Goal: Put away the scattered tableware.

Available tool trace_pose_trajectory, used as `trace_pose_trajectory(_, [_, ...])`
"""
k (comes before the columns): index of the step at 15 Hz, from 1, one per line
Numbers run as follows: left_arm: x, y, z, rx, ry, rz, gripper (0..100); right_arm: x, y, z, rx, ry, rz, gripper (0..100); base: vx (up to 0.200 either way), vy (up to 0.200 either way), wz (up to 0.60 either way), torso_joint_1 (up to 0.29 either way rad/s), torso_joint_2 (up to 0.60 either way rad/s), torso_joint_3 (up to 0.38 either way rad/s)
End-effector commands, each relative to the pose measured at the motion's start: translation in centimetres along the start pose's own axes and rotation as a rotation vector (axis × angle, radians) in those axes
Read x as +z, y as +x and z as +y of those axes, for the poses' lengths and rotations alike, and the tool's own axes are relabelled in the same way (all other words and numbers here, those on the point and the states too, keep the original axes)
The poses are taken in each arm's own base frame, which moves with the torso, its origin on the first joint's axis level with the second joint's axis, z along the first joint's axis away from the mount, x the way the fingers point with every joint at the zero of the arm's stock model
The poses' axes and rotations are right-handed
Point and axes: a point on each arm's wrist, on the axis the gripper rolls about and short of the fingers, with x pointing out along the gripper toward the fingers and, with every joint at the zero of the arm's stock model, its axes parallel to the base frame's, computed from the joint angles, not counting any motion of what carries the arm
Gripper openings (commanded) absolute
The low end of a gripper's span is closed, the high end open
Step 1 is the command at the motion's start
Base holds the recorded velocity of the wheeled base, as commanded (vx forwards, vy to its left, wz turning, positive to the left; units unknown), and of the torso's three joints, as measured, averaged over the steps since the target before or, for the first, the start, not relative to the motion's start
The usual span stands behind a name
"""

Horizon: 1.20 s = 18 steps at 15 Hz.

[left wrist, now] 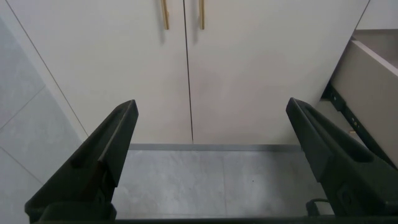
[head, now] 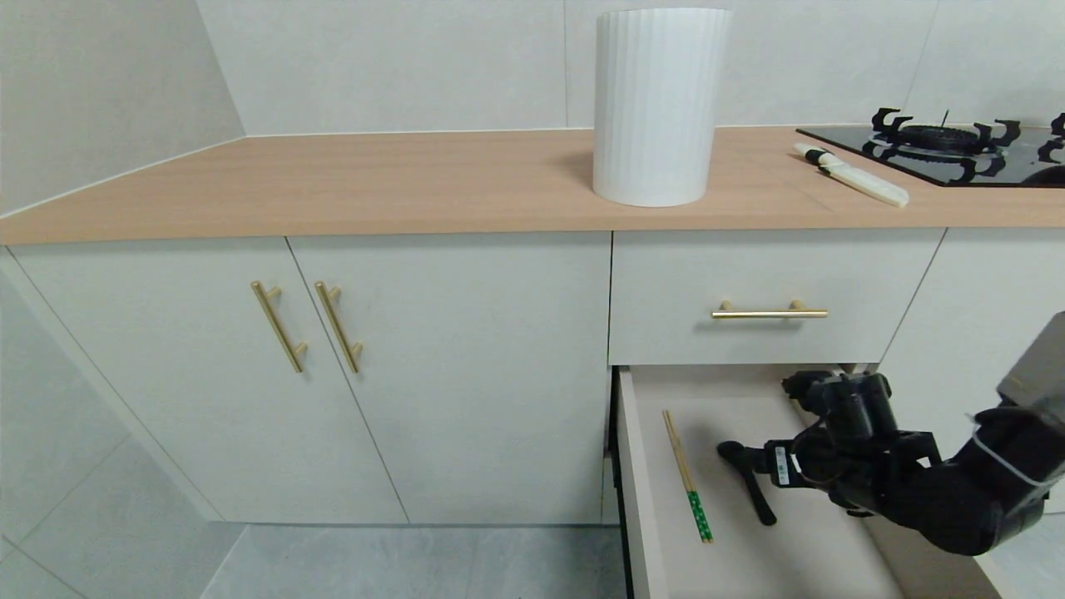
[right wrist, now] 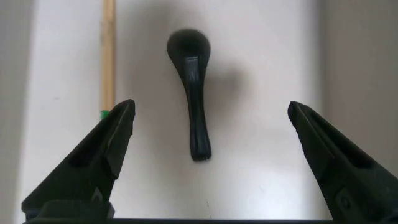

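Chopsticks (head: 687, 477) and a black spoon (head: 747, 482) lie apart on the floor of the open drawer (head: 639, 466), the right gripper (right wrist: 210, 107) above the spoon, fingers spread. On the wooden worktop (head: 374, 179) sit a white ribbed canister (head: 657, 108) and a knife (head: 850, 174); the left gripper (left wrist: 211, 104), also agape, faces the cupboard doors (left wrist: 249, 62).

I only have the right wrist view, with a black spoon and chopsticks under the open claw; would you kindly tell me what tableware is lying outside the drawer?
Observer: A white knife lies on the wooden countertop, beside the stove.
Operator: Thank you; is anything else open?
Observer: No, the upper drawer is shut; only the lower drawer is pulled out.
Operator: And the other arm?
Observer: The left claw is open, low before the cabinet doors.
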Motion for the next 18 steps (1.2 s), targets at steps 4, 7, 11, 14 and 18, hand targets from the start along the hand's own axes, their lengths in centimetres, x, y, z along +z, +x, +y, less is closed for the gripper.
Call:
trace_pose_trajectory(4, [0.0, 0.0, 0.0, 0.001, 0.000, 0.000, 100, 1.2, -9.7, -0.7, 0.068, -0.010, -0.064, 100, 0.000, 0.000, 0.00, 0.000, 0.00, 0.000])
trace_pose_trajectory(7, [0.0, 0.0, 0.0, 0.001, 0.000, 0.000, 100, 1.3, -12.7, -0.9, 0.099, -0.023, -0.086, 100, 0.000, 0.000, 0.00, 0.000, 0.00, 0.000])
trace_pose_trajectory(11, [0.0, 0.0, 0.0, 0.001, 0.000, 0.000, 100, 2.1, -15.7, -1.3, 0.173, -0.025, -0.136, 100, 0.000, 0.000, 0.00, 0.000, 0.00, 0.000])
trace_pose_trajectory(14, [0.0, 0.0, 0.0, 0.001, -0.001, 0.000, 100, 2.1, -15.9, -1.3, 0.179, -0.032, -0.111, 100, 0.000, 0.000, 0.00, 0.000, 0.00, 0.000])
trace_pose_trajectory(18, [0.0, 0.0, 0.0, 0.001, 0.000, 0.000, 100, 2.0, -15.9, -1.4, 0.178, -0.034, -0.103, 100, -0.050, 0.000, 0.00, 0.002, 0.00, 0.002])
